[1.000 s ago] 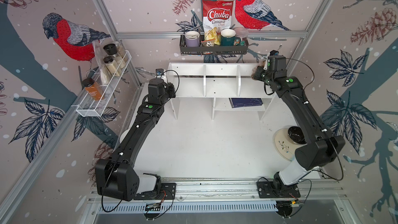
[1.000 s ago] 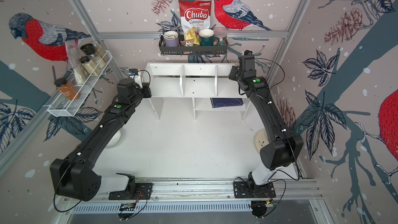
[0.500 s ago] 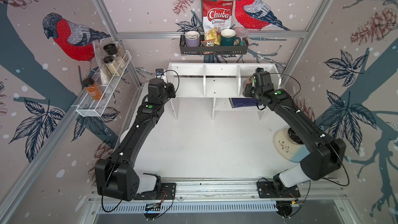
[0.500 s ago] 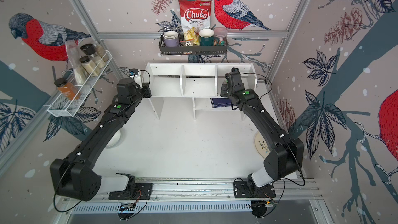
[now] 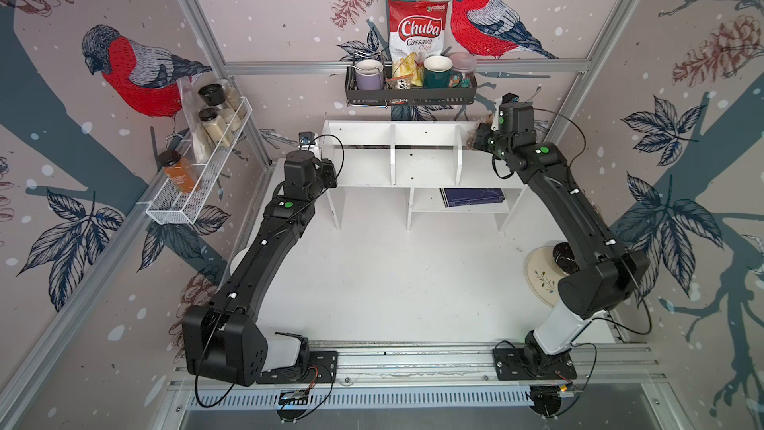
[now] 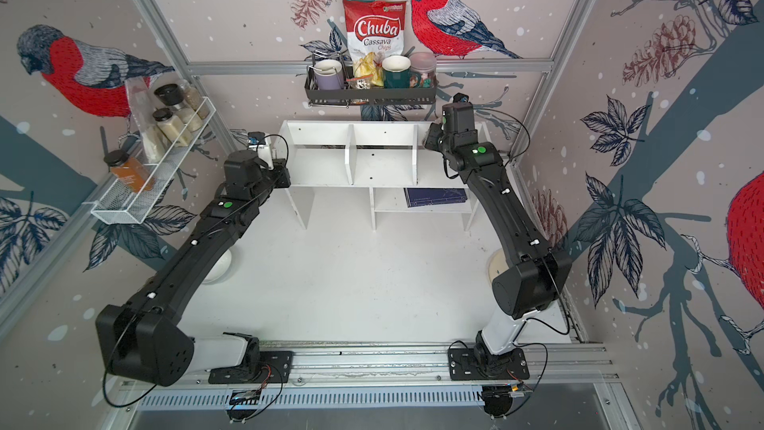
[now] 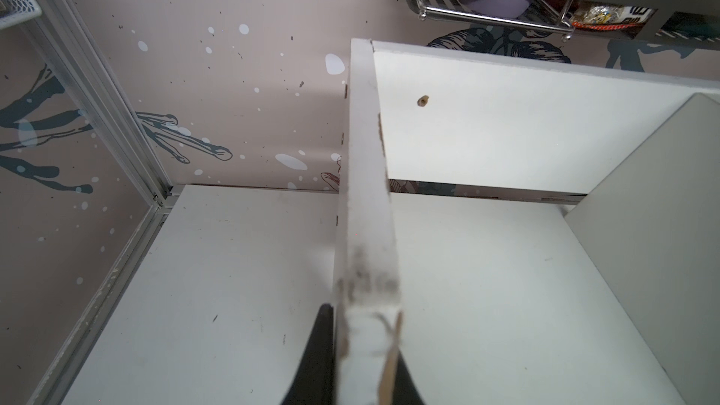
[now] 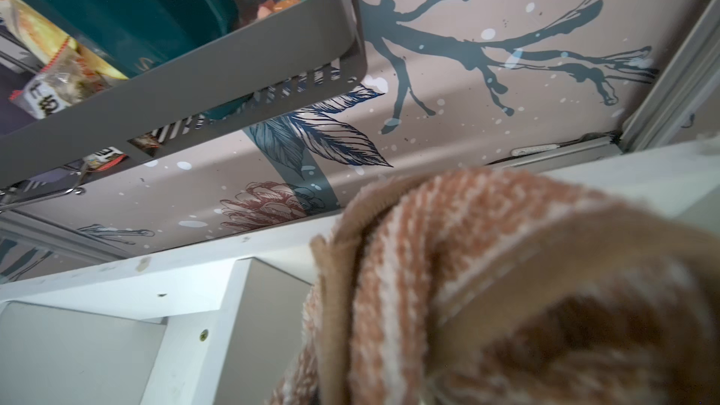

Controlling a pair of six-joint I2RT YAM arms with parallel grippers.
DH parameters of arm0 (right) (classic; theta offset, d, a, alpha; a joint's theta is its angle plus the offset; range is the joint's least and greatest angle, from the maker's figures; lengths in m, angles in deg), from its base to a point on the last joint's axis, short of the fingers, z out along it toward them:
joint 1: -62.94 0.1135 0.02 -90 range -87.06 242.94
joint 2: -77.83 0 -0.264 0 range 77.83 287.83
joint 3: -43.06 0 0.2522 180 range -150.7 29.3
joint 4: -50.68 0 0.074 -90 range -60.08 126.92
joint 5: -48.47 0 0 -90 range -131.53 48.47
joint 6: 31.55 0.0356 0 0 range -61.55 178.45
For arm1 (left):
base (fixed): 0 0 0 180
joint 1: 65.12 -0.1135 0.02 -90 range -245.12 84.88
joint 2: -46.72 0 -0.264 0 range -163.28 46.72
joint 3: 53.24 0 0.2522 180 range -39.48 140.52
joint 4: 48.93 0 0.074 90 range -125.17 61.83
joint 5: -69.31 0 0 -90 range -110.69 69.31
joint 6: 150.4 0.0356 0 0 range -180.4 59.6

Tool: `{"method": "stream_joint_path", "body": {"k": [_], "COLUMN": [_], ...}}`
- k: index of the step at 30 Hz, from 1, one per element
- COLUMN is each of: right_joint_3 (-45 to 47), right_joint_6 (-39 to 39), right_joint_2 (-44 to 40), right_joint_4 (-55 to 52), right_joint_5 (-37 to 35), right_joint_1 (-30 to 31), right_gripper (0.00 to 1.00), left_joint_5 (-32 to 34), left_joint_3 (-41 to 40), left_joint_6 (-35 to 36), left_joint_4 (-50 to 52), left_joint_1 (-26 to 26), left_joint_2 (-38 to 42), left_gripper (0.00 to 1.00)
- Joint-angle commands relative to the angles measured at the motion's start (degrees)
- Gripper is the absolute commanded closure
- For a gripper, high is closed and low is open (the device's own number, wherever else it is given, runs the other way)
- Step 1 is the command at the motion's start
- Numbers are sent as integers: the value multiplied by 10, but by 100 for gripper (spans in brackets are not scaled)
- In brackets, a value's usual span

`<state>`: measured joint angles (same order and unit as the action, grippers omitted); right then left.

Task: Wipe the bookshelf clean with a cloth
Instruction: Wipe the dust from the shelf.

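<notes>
The left pincer (image 7: 364, 352) is clamped on the near end of the left side panel of the bookshelf (image 5: 426, 169), with one dark finger against each face. The right pincer (image 5: 477, 140) is closed on the cloth (image 8: 487, 266), which is bunched in folds and held at the right end of the unit, by the top edge of the rightmost upper compartment. Contact with the wood cannot be told. The bookshelf is set on the white counter (image 5: 392, 275), below a black rack (image 5: 409, 96). A dark blue book (image 5: 471, 197) is laid in a lower cubby.
</notes>
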<state>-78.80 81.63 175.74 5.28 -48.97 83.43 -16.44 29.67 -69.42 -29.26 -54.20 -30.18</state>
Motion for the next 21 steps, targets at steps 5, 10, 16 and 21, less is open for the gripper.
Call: {"method": "stream_joint_path", "body": {"k": [5, 10, 16, 21], "right_joint_3": [153, 260, 198, 107], "right_joint_6": [27, 18, 0, -30], "right_joint_2": [-72, -130, -117, -49], "right_joint_4": [33, 43, 8, -16], "right_joint_5": [14, -8, -42, -90], "right_joint_1": [11, -9, -43, -45], "right_gripper": [100, 100, 100, 100], "left_joint_5": [-61, -67, -71, -71], "left_joint_3": [1, -1, -1, 1], "left_joint_6": [-68, -75, -75, -75], "left_joint_4": [34, 30, 30, 32], "left_joint_1": [0, 0, 0, 0], "left_joint_2": [-1, -6, -8, -10], "left_gripper": [100, 100, 100, 100]}}
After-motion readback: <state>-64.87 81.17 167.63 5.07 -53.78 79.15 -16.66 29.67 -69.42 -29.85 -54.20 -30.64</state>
